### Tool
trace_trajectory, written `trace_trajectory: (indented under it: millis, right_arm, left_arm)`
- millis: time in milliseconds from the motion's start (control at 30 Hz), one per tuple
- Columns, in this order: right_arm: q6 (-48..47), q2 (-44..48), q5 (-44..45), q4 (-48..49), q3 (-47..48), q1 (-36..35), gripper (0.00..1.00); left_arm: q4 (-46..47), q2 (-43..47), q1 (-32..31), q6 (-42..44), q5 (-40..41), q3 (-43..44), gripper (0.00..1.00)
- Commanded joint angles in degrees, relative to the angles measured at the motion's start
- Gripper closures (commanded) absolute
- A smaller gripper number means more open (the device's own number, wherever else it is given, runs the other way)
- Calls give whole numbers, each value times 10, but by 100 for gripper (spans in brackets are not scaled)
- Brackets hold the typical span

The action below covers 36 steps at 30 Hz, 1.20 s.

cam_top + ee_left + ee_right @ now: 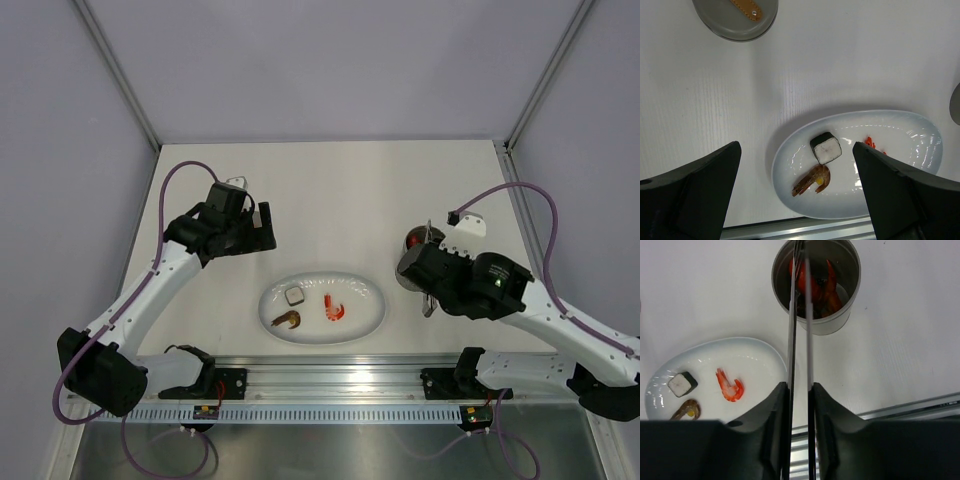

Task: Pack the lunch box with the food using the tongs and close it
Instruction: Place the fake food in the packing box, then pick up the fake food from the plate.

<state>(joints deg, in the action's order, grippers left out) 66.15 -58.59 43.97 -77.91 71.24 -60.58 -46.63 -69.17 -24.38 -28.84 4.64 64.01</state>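
Right gripper clasps the slim silver metal tongs, tips inside the dark grey cylindrical lunch box, seemingly releasing food; left gripper gapes, empty.

A white oval plate lies on the table between the 2 arms, carrying 3 food pieces: a white square with a dark edge, a brown shrimp just below it, and a red-orange shrimp to their right. The left gripper hangs wide apart above bare table, up and left of the plate. The right gripper covers most of the lunch box, where some red shows. A grey end of the tongs pokes out beneath it.
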Motion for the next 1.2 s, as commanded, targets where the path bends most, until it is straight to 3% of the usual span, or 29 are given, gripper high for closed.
trace_trajectory:
  millis: [0, 67, 300, 433, 600, 767, 1167]
  right_arm:
    - [-7, 14, 28, -154, 51, 5, 73]
    - [-64, 25, 4, -105, 69, 4, 86]
    - [-277, 6, -164, 63, 68, 4, 88]
    - [-309, -64, -226, 99, 48, -15, 88]
    - [-310, -116, -245, 127, 36, -62, 80]
    - [-307, -146, -278, 153, 20, -75, 63]
    - [-310, -221, -320, 210, 18, -106, 53]
  left_arm:
    - [17, 12, 3, -3, -7, 6, 1]
    - [17, 14, 3, -2, -6, 7, 1]
    - [16, 17, 3, -3, -6, 6, 1]
    - [15, 18, 3, -3, -5, 7, 1]
    - [10, 18, 3, -1, 1, 7, 1]
    - [12, 17, 3, -1, -1, 6, 1]
    - [13, 19, 2, 0, 2, 1, 1]
